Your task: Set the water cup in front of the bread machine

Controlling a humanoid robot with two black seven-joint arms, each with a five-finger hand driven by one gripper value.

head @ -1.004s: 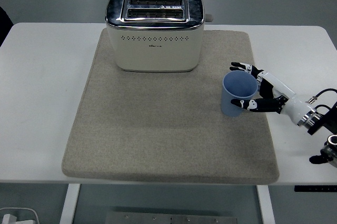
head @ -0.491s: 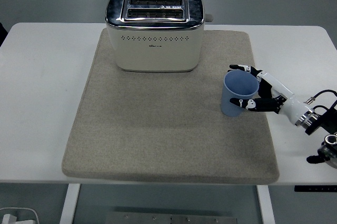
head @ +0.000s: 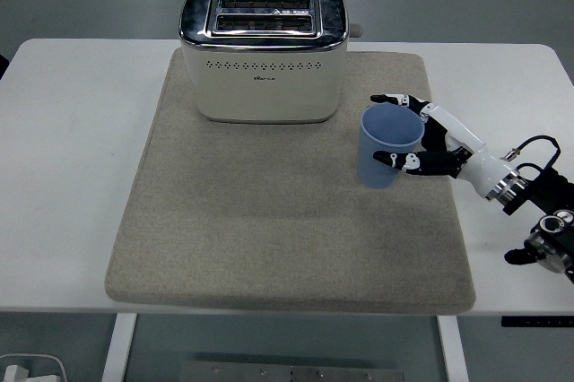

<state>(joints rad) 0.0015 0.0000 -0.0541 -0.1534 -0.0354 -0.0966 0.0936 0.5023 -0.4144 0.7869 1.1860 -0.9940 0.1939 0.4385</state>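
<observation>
you have the tabletop (head: 72, 176) carrying a grey mat (head: 269, 247), and the bread machine (head: 264, 52) stands at the mat's far side, up and to the left of your right hand (head: 429, 144). the clear strip of mat in front of the machine lies directly left of that hand, so the coming move is a sideways carry to the left. the water cup (head: 387, 146) is upright, mouth up, at the mat's right side, tilted little if at all. your right hand is wrapped around it, fingers (head: 395, 100) behind the rim and thumb in front.
</observation>
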